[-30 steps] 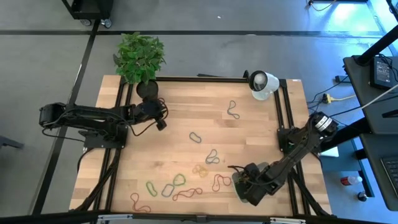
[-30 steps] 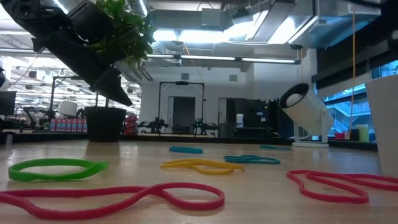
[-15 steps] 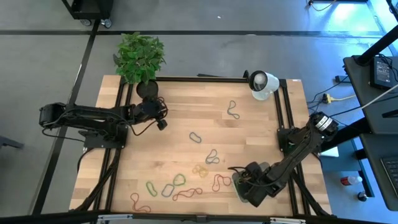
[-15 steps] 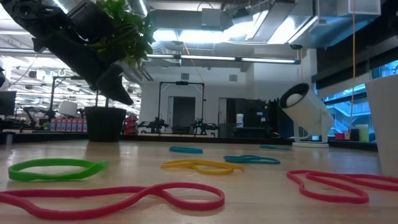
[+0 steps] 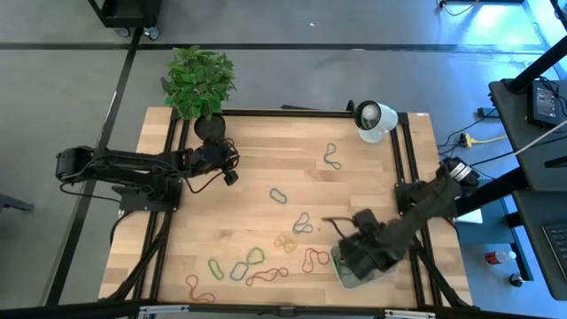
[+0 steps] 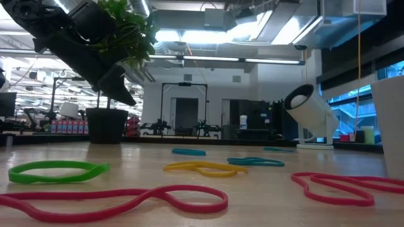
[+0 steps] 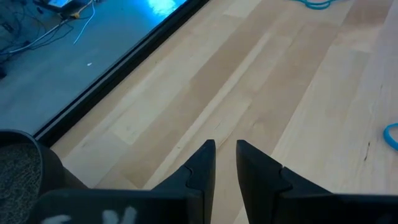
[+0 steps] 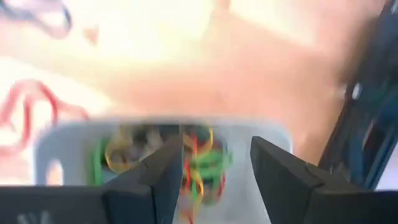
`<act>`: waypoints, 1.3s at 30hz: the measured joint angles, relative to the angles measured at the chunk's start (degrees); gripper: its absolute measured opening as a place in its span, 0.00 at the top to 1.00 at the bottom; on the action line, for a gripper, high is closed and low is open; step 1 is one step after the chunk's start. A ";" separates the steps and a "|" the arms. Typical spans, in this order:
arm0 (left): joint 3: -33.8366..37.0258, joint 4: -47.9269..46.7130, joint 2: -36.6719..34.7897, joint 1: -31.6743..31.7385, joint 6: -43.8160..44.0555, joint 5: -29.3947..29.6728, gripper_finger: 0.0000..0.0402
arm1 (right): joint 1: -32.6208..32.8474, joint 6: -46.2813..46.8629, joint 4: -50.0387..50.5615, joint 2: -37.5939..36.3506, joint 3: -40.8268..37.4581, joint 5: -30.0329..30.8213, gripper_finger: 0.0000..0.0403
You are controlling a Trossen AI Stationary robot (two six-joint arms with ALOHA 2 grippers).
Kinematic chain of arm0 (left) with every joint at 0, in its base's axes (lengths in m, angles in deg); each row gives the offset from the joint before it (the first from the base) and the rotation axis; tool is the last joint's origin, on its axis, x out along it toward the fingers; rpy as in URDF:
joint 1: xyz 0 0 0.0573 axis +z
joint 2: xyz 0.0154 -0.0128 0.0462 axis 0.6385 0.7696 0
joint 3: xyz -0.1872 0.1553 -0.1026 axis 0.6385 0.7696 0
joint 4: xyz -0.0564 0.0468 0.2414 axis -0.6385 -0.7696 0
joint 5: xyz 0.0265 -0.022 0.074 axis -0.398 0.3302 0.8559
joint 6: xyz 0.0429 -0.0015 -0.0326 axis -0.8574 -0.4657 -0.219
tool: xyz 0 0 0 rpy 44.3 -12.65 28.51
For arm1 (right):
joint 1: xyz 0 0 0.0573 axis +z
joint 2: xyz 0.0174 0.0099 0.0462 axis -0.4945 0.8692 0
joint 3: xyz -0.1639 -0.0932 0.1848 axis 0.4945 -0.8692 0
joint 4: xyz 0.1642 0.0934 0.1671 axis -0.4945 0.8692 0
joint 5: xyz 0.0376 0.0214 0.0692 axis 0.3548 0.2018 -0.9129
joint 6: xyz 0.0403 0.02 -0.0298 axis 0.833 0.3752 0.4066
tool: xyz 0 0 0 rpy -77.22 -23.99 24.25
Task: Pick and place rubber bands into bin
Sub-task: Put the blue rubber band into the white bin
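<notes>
1. The right gripper (image 5: 354, 250) hangs over the bin (image 5: 361, 276) near the front right corner of the table (image 5: 257, 142).
2. Its two fingers (image 8: 283, 177) are spread apart and hold nothing.
3. The bin (image 8: 62, 149) has a bunch of green, yellow and red rubber bands (image 8: 193, 158) inside it.
4. More rubber bands (image 5: 252, 261) lie loose on the wood to the left of the bin, near the front edge.
5. A few other bands lie farther back, near the middle of the table.
6. The left gripper (image 7: 225, 155) waits near the plant pot (image 5: 209, 126) at the back left.
7. Its fingers are almost together, with a thin gap, and hold nothing.
</notes>
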 joint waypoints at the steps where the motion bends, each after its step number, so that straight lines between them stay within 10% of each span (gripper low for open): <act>1: 0.00 -0.02 0.00 0.00 -0.08 -0.04 0.85 | -1.50 -1.42 0.52 0.00 0.33 1.58 0.54; 10: 0.00 0.00 0.00 -0.02 -5.34 -7.46 0.85 | -19.57 -28.59 -7.89 0.00 0.39 15.73 0.55; 22: -0.02 -0.48 0.00 -0.01 -5.66 -7.53 0.85 | -36.87 -72.46 -43.58 4.58 0.37 11.18 0.58; 39: -0.02 -1.35 0.00 -0.02 -5.62 -7.48 0.85 | -35.91 -73.62 -40.08 15.95 0.35 -0.37 0.61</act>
